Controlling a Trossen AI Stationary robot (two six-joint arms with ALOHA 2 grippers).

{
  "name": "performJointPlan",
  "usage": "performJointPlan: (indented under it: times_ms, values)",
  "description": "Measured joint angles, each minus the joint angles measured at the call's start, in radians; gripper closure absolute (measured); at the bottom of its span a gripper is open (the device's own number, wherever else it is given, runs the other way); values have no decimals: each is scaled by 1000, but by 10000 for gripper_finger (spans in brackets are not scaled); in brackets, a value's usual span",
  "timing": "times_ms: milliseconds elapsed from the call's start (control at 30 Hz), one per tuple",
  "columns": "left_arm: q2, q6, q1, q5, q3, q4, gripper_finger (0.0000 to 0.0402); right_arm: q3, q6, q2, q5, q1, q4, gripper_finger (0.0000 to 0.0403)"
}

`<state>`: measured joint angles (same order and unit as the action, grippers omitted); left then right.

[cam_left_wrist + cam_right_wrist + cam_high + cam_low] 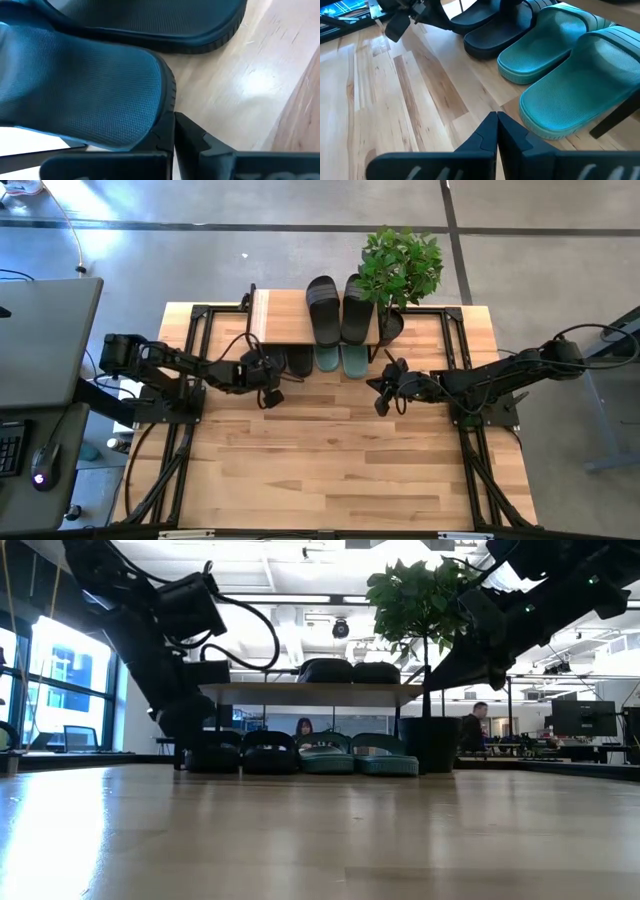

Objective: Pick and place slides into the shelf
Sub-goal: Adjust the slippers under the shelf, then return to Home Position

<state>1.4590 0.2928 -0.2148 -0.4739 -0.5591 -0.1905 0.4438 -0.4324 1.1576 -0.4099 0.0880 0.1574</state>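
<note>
The shelf [285, 318] stands at the table's far edge with one black pair of slides [340, 308] on its plank top. Under it, flat on the table, lie a second black pair [288, 361] and a sage-green pair [340, 360], heels toward the near edge. My left gripper [272, 376] is shut, low at the heel of the leftmost black slide [85, 85]. Off the green slides' [570, 65] heels, my right gripper [378, 388] hangs shut above the table, touching nothing. My left gripper is shut, and its fingertips [167, 131] meet the heel end [169, 102] of the leftmost black slide's sole. They come slanting down from the table's near-left side. The slide lies flat on the table, its toe under the shelf.
A potted plant [400, 265] stands at the shelf's right end, close behind my right gripper. The wide wooden tabletop [330, 470] stretches toward the near edge. Black frame rails [190, 380] run along both sides. People sit in the room beyond.
</note>
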Motion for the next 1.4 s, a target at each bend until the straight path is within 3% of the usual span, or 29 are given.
performJointPlan:
  times_ms: [300, 967, 1400]
  values:
    - [-1, 0, -12, 7, -1, -43, 401, 0, -3, 0, 0, 0, -12, 403]
    - [-1, -53, -15, 150, 0, 62, 401, 0, -12, 0, 0, 0, -22, 403]
    - [-19, -40, -14, 341, -1, 75, 401, 0, -23, 1, 3, 0, -45, 403]
